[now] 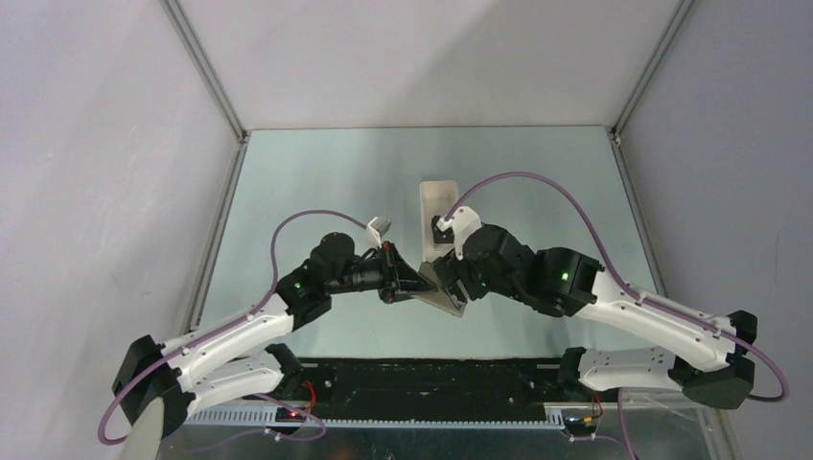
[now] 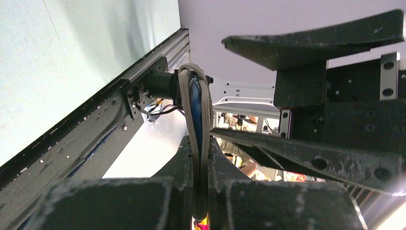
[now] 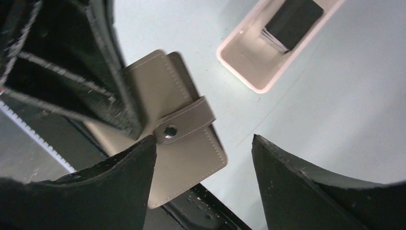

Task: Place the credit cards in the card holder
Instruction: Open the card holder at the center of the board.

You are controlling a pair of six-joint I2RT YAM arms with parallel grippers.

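Pale table (image 1: pixel 326 172), grey walls (image 1: pixel 96 144) — left fingers (image 2: pixel 277 206) pinch card holder (image 3: pixel 201 158), right fingers (image 3: pixel 306 187) wide.

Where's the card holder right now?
Mid-table in the top view: the card holder is clamped in the left tool, just on the near side of the white tray.

Overhead view looking down, both wrist views close on card holder (image 3: pixel 191 158)
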